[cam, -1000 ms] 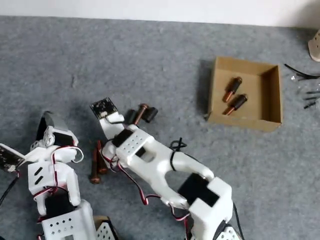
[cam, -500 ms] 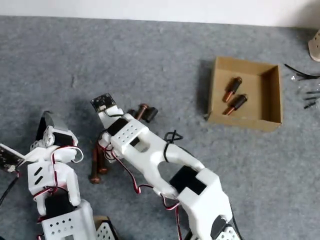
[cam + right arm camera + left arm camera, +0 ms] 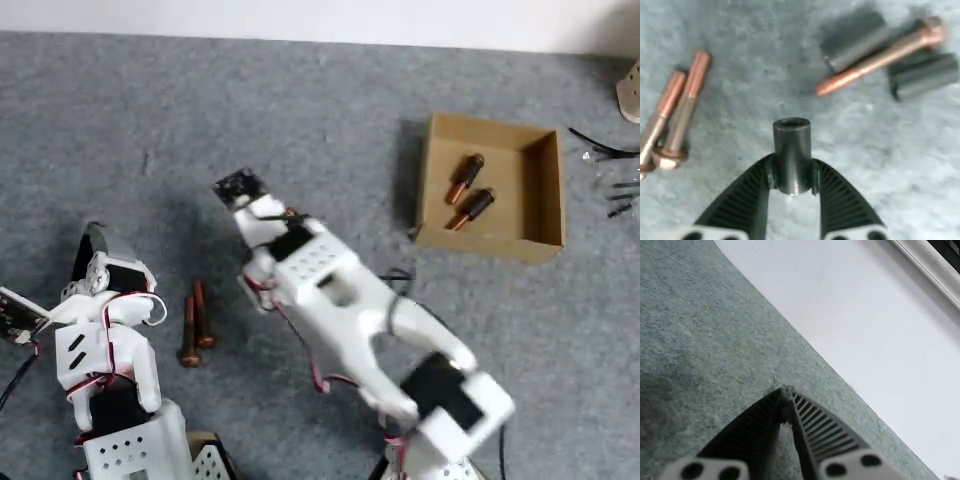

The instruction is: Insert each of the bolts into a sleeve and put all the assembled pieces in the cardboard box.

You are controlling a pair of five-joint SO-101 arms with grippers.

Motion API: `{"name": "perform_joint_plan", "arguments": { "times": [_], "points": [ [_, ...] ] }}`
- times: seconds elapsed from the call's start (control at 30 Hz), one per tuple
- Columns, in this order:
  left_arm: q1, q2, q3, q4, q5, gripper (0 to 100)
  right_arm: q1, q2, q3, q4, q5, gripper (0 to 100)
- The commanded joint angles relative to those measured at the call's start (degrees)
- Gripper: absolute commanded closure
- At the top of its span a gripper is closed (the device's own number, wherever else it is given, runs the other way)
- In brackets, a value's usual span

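Note:
My right gripper (image 3: 792, 168) is shut on a dark sleeve (image 3: 791, 140), held upright above the grey carpet. Beyond it lie a copper bolt (image 3: 880, 56) between two loose sleeves (image 3: 855, 42) (image 3: 925, 75), and two more bolts (image 3: 687, 112) (image 3: 662, 125) side by side. From above, my right arm (image 3: 320, 275) covers that gripper, and the pair of bolts (image 3: 196, 322) lies to its left. The cardboard box (image 3: 487, 240) at the right holds two assembled pieces (image 3: 465, 178) (image 3: 472, 208). My left gripper (image 3: 785, 394) is shut and holds nothing, at the near left, pointing toward the white wall.
Grey carpet covers the table, with a white wall (image 3: 320, 15) along the far edge. Black cables and small parts (image 3: 610, 180) lie right of the box, and a beige object (image 3: 630, 90) sits at the far right edge.
My right arm has swung to the right and farther out, now covering the bolt and sleeves that showed beside it. The two bolts on its left lie uncovered. The left arm has kept still.

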Motion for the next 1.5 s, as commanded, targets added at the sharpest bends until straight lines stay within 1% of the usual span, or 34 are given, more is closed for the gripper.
{"name": "perform_joint_plan", "arguments": {
  "times": [0.0, 0.07, 0.1, 0.23, 0.37, 0.43, 0.53, 0.67, 0.83, 1.0, 1.1, 1.23, 1.37, 1.47],
  "points": [
    [4.44, -0.92, 1.10, -1.49, 0.00, 99, 3.30, -12.62, 8.22, -4.97, 3.96, 99.5],
    [6.90, -0.84, 1.10, -1.32, -0.18, 99, 5.49, -17.80, 13.23, -7.25, 4.40, 99.5],
    [7.96, -0.84, 1.10, -1.32, -1.41, 99, 6.73, -20.44, 15.43, -8.40, 4.48, 99.5],
    [12.00, -0.84, 1.10, 0.53, -9.93, 99, 11.30, -30.64, 23.87, -12.09, 4.48, 99.5],
    [18.77, -0.84, 1.10, 3.78, -16.26, 99, 14.99, -40.66, 32.92, -15.25, 4.48, 99.5],
    [20.88, -0.84, 1.10, 4.57, -18.81, 99, 16.92, -46.02, 37.58, -16.31, 4.48, 99.5],
    [22.02, -0.40, 1.10, 5.27, -19.25, 99, 19.12, -55.43, 44.09, -17.19, 4.57, 99.5],
    [24.31, 4.53, 0.22, 5.36, -19.87, 99, 21.05, -70.55, 52.26, -17.45, 4.57, 99.5],
    [27.56, 18.07, -4.88, 5.36, -25.76, 99, 24.22, -89.71, 63.78, -17.27, 4.57, 99.5],
    [27.74, 39.25, -15.60, 5.54, -26.64, 99, 27.38, -105.80, 73.27, -17.27, 4.57, 99.5],
    [27.65, 52.79, -23.16, 5.80, -26.64, 99, 28.00, -105.36, 76.26, -17.54, 4.57, 99.5],
    [27.56, 66.77, -33.54, 10.64, -26.73, 99, 28.18, -105.27, 76.97, -17.54, 4.57, 99.4],
    [25.80, 75.03, -39.52, 12.04, -26.73, 99, 29.85, -105.98, 77.14, -18.24, 4.57, 99.4],
    [26.59, 76.79, -39.69, 12.48, -26.55, 99, 32.40, -105.98, 79.16, -22.55, 4.57, 99.4]
  ]
}}
